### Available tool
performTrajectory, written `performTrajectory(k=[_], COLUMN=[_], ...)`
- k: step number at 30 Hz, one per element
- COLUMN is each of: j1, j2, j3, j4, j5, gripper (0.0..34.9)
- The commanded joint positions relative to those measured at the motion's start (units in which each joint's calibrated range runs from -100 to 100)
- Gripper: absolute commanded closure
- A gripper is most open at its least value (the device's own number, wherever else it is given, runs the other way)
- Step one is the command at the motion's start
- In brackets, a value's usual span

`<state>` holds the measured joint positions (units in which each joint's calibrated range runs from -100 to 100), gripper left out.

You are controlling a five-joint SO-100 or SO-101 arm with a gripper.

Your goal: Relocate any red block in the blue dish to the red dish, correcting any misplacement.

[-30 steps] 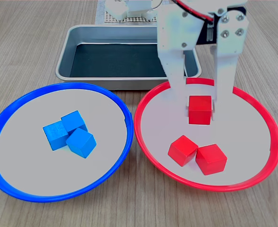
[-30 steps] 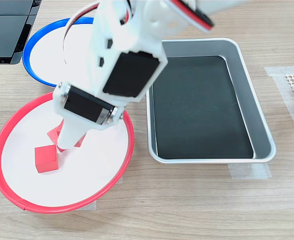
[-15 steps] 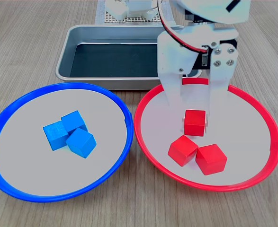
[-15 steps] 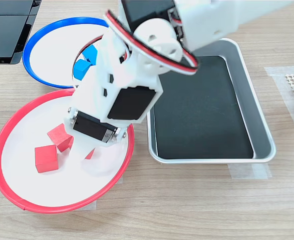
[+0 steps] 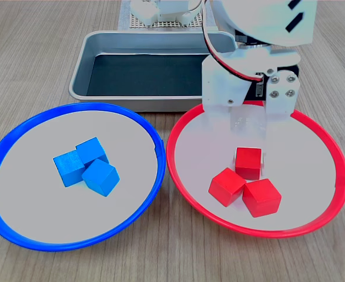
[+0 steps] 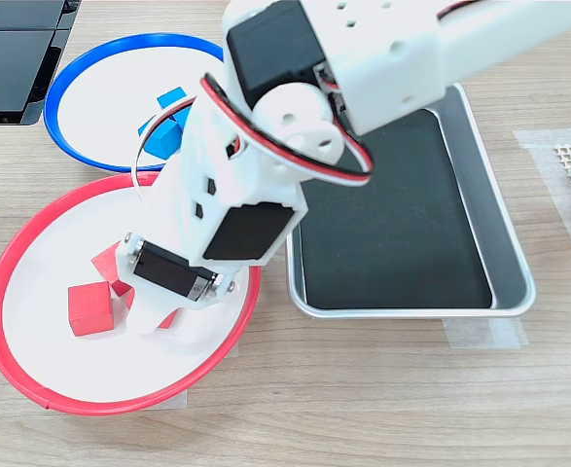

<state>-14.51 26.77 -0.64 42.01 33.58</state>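
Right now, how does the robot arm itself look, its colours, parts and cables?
The arm is built of white plastic shells with black servo blocks set into them. Red and black cables loop around its joints in both exterior views. In the first exterior view, silver screws show on the gripper housing, whose two fingers are pale white. Small round holes dot the upper shell in the second exterior view.

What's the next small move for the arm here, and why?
Probably finish setting the red block down in the red dish and open the fingers to release it. The red block is already in the dish beside two other red cubes, the fingers are still closed on it, and the blue dish shows only blue cubes.
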Motion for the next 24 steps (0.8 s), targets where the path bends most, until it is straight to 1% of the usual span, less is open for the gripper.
performTrajectory(k=[1, 4, 7, 10, 20, 24], j1=[-0.2, 0.0, 0.2, 0.3, 1.3, 2.6], j2=[-0.4, -0.6, -1.3, -2.2, -13.4, -21.1], j3=[-3.0, -3.0, -3.0, -2.9, 1.9, 6.4], j4=[-0.9, -0.6, -0.2, 0.1, -0.6, -1.4], j5=[-0.6, -0.7, -0.7, -0.7, -0.5, -1.4], gripper=[26.1, 22.8, 21.6, 21.3, 22.0, 24.4])
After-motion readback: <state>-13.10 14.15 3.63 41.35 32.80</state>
